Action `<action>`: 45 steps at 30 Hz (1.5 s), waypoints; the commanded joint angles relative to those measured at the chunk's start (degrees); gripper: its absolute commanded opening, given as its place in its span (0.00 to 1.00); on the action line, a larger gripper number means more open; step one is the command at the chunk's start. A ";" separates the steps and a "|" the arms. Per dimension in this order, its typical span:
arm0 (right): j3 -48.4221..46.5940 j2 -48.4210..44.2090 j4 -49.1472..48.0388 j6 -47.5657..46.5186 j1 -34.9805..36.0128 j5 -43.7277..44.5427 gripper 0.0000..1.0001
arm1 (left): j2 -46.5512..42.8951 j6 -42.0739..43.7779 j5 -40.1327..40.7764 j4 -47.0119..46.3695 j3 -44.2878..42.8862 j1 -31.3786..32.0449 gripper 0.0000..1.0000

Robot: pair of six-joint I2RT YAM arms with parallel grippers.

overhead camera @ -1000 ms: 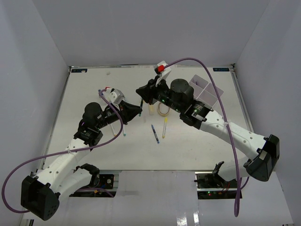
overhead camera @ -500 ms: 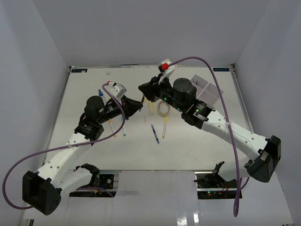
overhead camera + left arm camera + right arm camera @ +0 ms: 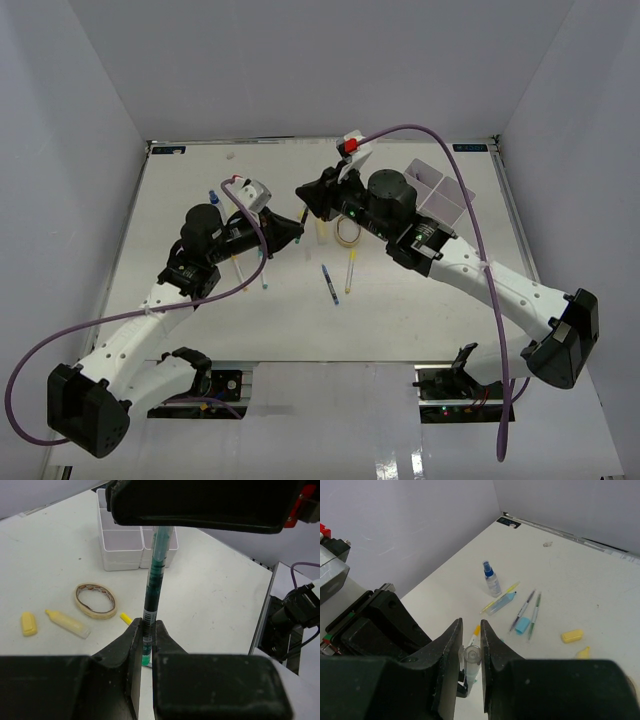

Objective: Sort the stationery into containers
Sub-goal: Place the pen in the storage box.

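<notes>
Notably, left pincer point(image 3: 145, 635) and right pincer point(image 3: 469, 641) were both clamped tight on one green pen point(image 3: 152, 580); any uneven pull risked wrenching it loose onto the worktop point(image 3: 215, 595).

Setting: robotics lab test cell.
Enclosure: plain pale walls point(image 3: 90, 150) close in the work area on three sides.
Work surface: white table point(image 3: 420, 320) with taped edges.
Equipment: two robot arms point(image 3: 150, 320) mounted at the near edge, trailing purple cables point(image 3: 480, 230).
Electronics: exposed boards with lit indicators point(image 3: 450, 395) under the table edge.
</notes>
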State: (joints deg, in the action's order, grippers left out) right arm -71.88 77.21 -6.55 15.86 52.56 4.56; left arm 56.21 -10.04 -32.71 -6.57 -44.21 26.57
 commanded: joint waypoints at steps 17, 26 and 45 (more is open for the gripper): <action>-2.30 1.10 14.55 -2.14 1.50 1.86 0.31 | -5.23 1.17 -0.69 -9.25 3.95 -0.64 0.00; -4.06 1.19 13.75 -2.50 1.50 1.77 0.35 | -3.82 0.55 -0.86 -8.99 3.60 -0.64 0.00; -4.24 0.66 13.84 -2.94 0.97 3.61 0.08 | -1.98 -0.42 -1.39 -8.46 3.07 -0.64 0.15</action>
State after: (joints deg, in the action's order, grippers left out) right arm -74.61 77.80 4.27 14.96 54.06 5.85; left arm 54.74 -9.96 -35.03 -12.27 -38.85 26.41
